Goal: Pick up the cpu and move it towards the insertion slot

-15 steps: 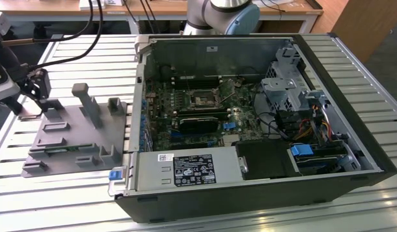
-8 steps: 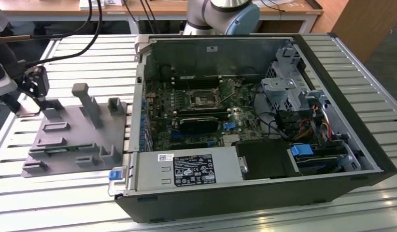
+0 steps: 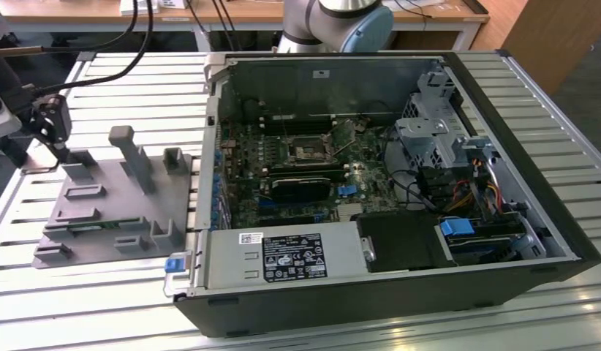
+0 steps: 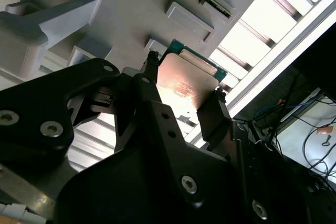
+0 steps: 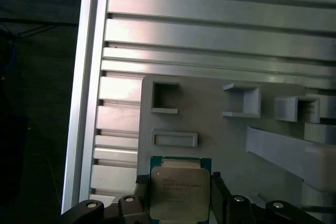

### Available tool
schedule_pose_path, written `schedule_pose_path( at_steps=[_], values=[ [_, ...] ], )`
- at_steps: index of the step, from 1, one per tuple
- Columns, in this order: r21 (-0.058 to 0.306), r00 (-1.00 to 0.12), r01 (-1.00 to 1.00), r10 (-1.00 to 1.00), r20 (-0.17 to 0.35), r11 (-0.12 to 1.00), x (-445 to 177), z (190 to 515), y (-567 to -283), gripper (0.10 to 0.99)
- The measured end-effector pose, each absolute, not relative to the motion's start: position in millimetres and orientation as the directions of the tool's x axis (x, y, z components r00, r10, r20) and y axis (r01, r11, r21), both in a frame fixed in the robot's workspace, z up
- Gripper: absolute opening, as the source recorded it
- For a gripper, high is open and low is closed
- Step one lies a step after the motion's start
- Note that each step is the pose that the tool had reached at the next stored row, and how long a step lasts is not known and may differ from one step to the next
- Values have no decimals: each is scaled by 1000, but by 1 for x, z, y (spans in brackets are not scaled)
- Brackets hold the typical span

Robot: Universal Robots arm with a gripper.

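Note:
The cpu (image 5: 177, 190), a silver square chip with a green rim, sits between my gripper's (image 5: 178, 182) two black fingers (image 5: 140, 190), which press on its opposite edges. The second wrist view shows the cpu (image 4: 185, 85) with its shiny top glaring, held in the gripper (image 4: 184, 80) just over the grey fixture plate (image 4: 131, 9). In the exterior view the gripper (image 3: 58, 150) hangs over the far corner of the fixture plate (image 3: 96, 212), at the exterior view's left. The insertion slot (image 3: 308, 151) is a dark square socket on the green board inside the open computer case, far to the exterior view's right of the gripper.
The grey fixture plate carries raised blocks and a tall post (image 3: 130, 157). The open computer case (image 3: 534, 168) has high metal walls, with cables and a drive cage (image 3: 428, 139) beside the board. A power supply (image 3: 281, 256) sits at its near side. Both rest on a slatted aluminium table (image 3: 115, 73).

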State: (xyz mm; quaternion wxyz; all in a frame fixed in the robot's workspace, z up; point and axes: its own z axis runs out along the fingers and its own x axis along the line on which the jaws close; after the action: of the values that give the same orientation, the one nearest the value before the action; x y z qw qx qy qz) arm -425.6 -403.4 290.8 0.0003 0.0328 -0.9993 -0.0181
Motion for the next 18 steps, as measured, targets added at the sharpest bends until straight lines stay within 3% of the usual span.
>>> schedule_pose_path(
  at_steps=[18],
  values=[
    [36, -998, -66, -66, 0, 997, -425, 321, -403, 549]
  ],
)
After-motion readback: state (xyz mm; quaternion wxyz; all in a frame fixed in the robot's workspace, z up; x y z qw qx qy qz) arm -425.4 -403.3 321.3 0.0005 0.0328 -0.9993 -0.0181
